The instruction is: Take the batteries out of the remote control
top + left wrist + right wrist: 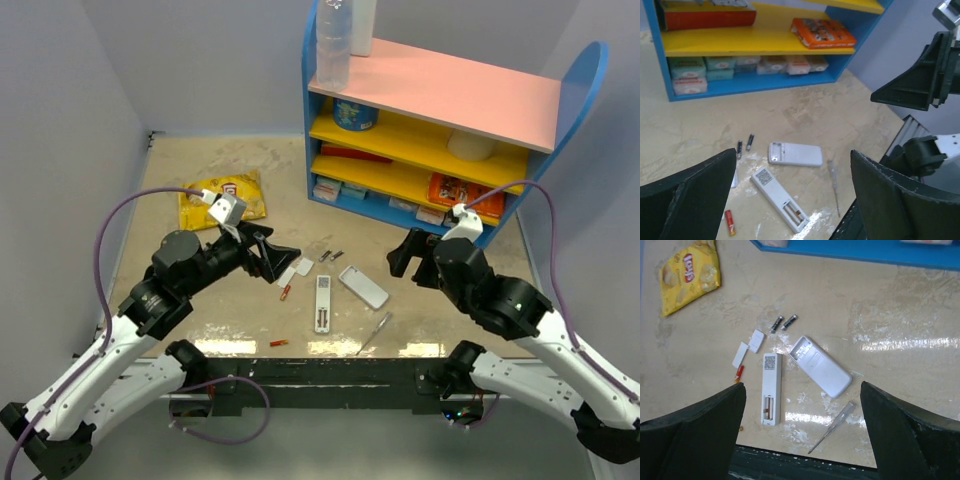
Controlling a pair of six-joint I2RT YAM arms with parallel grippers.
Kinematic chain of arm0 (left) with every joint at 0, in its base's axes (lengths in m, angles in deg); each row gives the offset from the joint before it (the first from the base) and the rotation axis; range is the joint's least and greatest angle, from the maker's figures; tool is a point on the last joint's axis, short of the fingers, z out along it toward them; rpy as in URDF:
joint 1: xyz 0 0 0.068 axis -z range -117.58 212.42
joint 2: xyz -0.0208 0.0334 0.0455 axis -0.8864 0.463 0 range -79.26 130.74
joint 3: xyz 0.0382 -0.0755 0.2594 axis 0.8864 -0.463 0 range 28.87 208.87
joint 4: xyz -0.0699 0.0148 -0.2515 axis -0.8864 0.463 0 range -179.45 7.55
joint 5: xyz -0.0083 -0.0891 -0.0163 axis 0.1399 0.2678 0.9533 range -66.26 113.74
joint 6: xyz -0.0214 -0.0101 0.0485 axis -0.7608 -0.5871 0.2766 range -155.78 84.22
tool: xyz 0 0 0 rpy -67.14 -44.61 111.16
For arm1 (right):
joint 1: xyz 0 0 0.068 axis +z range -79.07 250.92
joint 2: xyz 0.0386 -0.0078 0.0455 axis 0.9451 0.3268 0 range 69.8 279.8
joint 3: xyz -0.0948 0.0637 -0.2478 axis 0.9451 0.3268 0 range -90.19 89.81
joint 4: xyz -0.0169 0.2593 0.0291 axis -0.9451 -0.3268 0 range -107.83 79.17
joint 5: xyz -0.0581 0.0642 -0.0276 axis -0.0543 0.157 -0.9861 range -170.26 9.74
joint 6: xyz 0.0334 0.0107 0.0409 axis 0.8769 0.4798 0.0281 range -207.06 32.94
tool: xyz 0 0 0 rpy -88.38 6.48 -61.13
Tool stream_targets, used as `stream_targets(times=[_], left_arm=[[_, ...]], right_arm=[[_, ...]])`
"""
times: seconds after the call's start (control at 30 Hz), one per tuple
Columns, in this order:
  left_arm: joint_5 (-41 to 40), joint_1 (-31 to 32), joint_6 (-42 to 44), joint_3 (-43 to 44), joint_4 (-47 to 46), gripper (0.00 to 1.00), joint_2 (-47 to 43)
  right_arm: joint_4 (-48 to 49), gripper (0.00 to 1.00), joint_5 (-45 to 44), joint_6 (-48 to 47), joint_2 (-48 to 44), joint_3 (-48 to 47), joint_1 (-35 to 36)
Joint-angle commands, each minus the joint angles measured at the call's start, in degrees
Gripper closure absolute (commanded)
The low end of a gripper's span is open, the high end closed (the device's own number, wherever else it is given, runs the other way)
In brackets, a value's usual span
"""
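One battery [279, 343] lies alone at the near edge of the bench [240, 315], lower centre-left in the top view. To its right the stick [375, 333] lies slantwise. Just above, mid-frame, is the remote [323, 303], back up, slot end toward the frame bottom, slot uncovered. There's an orange tint inside, but can't tell if a cell's in there. 2nd battery [287, 292] sits just left of the remote, apart from it, below two white cover pieces [303, 266]. A wider white device [363, 287] lies angled to the remote's right, not touching it.

Left fingers [690, 195] are spread wide w/ nothing between them, above the bench left of the covers. Right fingers [905, 430] are likewise wide and empty, right of the device. Two dark cells [331, 255] lie side by side above the remote. Farther up are a chips bag [222, 198] at upper left and a shelf [450, 95] at upper right, w/ boxes on its yellow boards.
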Motion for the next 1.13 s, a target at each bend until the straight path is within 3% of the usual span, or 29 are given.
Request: stream_targets(times=[0.0,0.23,1.1], left_arm=[[5.27,-0.25,-5.22,-0.1,-4.08,0.0,-1.58],[5.45,-0.25,-8.04,-1.51,-6.63,0.0,-2.81],[4.83,-0.25,-7.77,-1.77,-7.07,0.0,-4.92]], right_arm=[[-1.47,0.02,0.47,-6.38,-4.17,-6.24,-0.11],[7.5,0.02,7.59,-10.35,-14.1,-3.7,-0.2],[8.03,0.02,10.67,-11.67,-12.01,-5.19,-0.11]])
